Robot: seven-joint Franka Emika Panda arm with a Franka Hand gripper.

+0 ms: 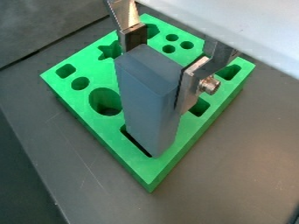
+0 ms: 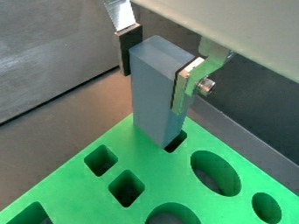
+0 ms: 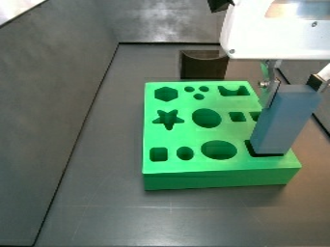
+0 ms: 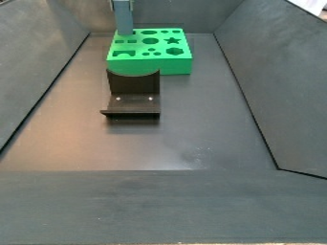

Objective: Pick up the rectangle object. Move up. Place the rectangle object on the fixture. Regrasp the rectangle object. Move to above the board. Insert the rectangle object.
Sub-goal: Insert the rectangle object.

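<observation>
Plain, smooth, blue-grey, the rectangle object [image 1: 149, 96] stands upright with its foot in a slot at the board's [image 1: 100, 131] edge, its top clamped between the gripper [image 1: 165, 58] fingers at ten and three o'clock.

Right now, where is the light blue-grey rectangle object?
The rectangle object stands upright between the gripper fingers, its lower end entering a rectangular slot at a corner of the green board; the fixture stands apart.
</observation>
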